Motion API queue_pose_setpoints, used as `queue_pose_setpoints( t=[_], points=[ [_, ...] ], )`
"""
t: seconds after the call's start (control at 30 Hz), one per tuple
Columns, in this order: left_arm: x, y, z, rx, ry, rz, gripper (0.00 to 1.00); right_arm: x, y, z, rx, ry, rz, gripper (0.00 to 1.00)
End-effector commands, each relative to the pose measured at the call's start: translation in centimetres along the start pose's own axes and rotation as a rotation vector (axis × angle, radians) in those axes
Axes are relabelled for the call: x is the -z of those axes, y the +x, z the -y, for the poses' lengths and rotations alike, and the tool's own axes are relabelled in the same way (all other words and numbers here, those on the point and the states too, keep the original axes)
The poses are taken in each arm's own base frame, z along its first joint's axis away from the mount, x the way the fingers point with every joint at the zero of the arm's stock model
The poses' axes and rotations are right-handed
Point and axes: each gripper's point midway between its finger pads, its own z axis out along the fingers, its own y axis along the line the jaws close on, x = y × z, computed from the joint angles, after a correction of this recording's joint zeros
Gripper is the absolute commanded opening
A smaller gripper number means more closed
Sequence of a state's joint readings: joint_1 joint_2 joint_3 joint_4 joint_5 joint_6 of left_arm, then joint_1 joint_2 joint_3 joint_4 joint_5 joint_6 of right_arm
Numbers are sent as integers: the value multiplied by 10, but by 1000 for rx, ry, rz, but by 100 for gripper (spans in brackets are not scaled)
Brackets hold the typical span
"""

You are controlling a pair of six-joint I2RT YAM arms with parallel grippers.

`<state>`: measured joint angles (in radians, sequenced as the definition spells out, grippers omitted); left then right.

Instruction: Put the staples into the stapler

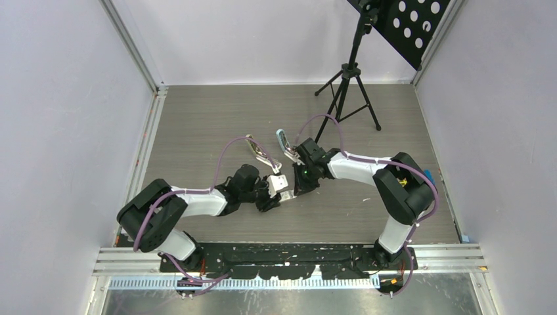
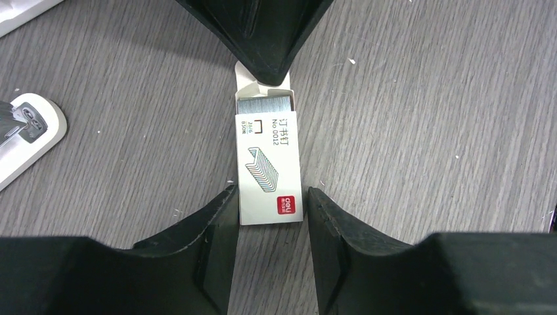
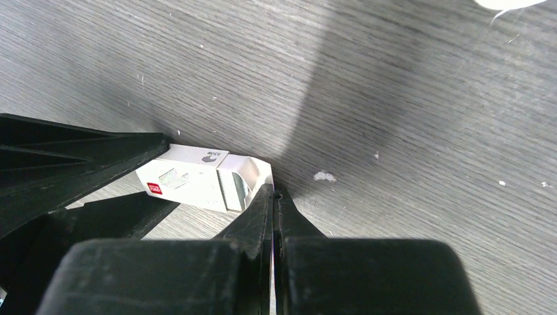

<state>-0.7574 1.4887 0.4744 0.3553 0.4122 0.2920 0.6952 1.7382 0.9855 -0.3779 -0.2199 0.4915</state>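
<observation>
The left pincer (image 2: 272,192) is only spread around the red-marked near end of the staples box (image 2: 269,157). One finger touches its side and the other sits just beside it. A tug could therefore skid or twist the box on the surface (image 2: 427,131). The staple strips (image 2: 264,105), showing at the far, open end, could then slide out and scatter. Beyond them the right pincer (image 3: 272,190), pressed together, rests its tip on the flap (image 2: 244,77); whether it pinches that flap I cannot tell.
</observation>
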Motion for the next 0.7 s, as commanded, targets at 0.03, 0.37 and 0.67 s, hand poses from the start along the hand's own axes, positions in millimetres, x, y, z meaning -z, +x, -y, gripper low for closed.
queue_pose_setpoints(
  t=[0.03,0.37,0.67],
  points=[
    [-1,6,4,-16,8,-32,43,10,-3,-8,22,-30,8,0],
    [-8,0,-3,-79,0,-52,52,8,-1,-11,13,-50,0,0],
    [-10,6,4,-77,24,-74,26,14,1,-4,47,-21,-11,1]
  ],
)
